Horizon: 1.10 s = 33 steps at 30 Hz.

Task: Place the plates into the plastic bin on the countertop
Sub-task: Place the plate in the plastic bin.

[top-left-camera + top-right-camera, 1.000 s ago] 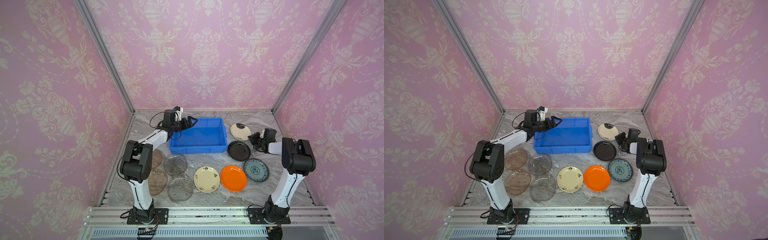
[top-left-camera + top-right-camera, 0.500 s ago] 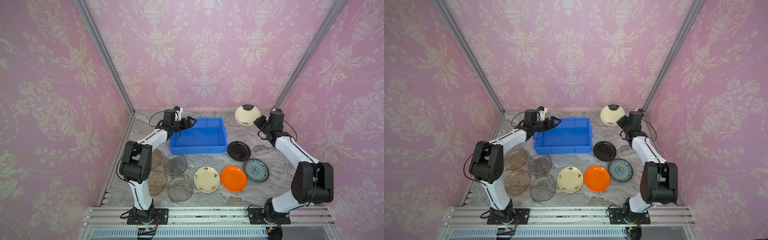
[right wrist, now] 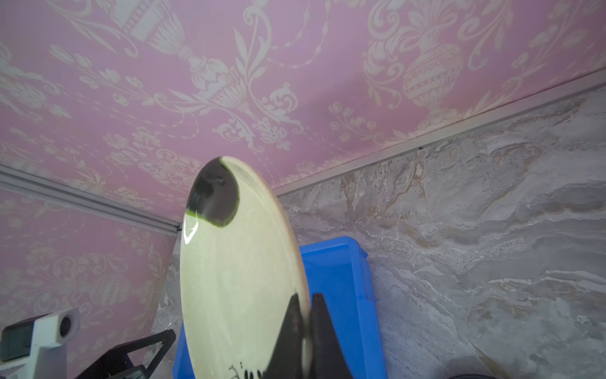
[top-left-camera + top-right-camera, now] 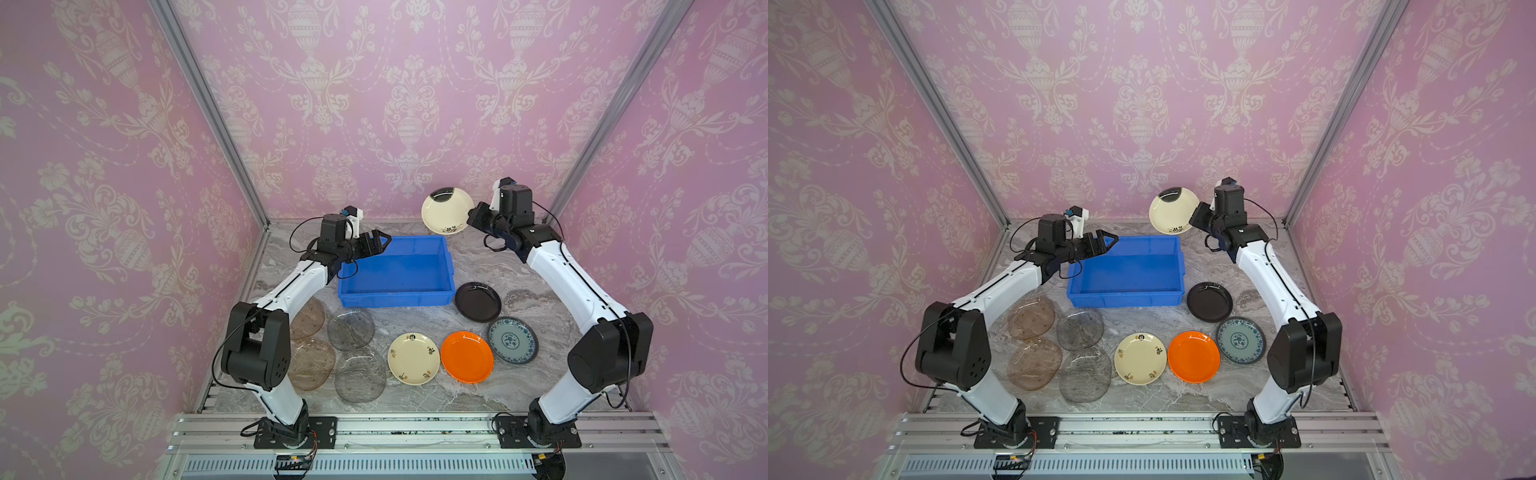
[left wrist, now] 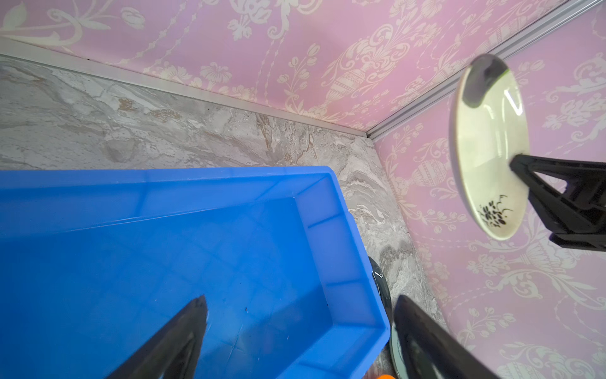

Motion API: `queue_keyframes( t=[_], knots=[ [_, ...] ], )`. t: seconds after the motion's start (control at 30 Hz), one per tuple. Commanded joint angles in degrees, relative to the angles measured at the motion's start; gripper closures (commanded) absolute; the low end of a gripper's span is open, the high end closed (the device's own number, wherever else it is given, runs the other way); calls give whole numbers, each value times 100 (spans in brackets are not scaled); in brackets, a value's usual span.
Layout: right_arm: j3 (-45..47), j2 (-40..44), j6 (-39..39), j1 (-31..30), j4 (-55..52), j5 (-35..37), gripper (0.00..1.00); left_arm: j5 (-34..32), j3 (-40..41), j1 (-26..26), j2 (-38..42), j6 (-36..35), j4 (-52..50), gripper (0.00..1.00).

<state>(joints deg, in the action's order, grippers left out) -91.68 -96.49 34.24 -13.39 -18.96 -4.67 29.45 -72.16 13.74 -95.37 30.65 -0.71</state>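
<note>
In both top views we see the round cream glazed plate point(image 4: 445, 210) held tilted in the air by the right gripper point(image 4: 471, 217), near the far corner of the shallow blue plastic bin point(image 4: 395, 297). Our left wrist view shows the left gripper point(image 5: 300, 311), jaws apart, above the bin. Our right wrist view shows the right jaws clamped on the plate's rim.

On the marble countertop point(image 4: 415, 399) sits a blue plastic bin point(image 4: 395, 298). Nearer the front lie four glass plates point(image 4: 351, 329), a cream plate point(image 4: 413, 358), orange plate point(image 4: 467, 356), blue-and-white plate point(image 4: 513, 340) and black plate point(image 4: 478, 301).
</note>
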Motion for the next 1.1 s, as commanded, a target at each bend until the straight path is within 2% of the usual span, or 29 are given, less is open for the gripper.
queue_keyframes(
  t=[0.0,0.27,0.43,0.57,0.67,0.7,0.93,1.07],
  knots=[
    [-155,-211,-48,-188,-183,-351,100,-225,165,9,332,-295,-463,9],
    [-57,-552,188,-491,216,-994,100,379,379,8,120,230,179,18],
    [-109,-764,41,-582,156,-1409,100,745,315,44,-208,752,770,33],
    [-75,-810,39,-639,174,-1557,100,825,155,126,-418,811,796,46],
    [-30,-843,32,-673,291,-1739,100,817,99,160,-531,848,818,52],
    [-74,-881,-166,-696,220,-1753,100,817,77,170,-572,859,794,55],
    [-104,-1011,-294,-753,33,-1638,100,705,-105,200,-820,814,560,100],
    [-128,-1065,-335,-744,-156,-1423,100,588,-195,248,-928,749,356,100]
  ],
)
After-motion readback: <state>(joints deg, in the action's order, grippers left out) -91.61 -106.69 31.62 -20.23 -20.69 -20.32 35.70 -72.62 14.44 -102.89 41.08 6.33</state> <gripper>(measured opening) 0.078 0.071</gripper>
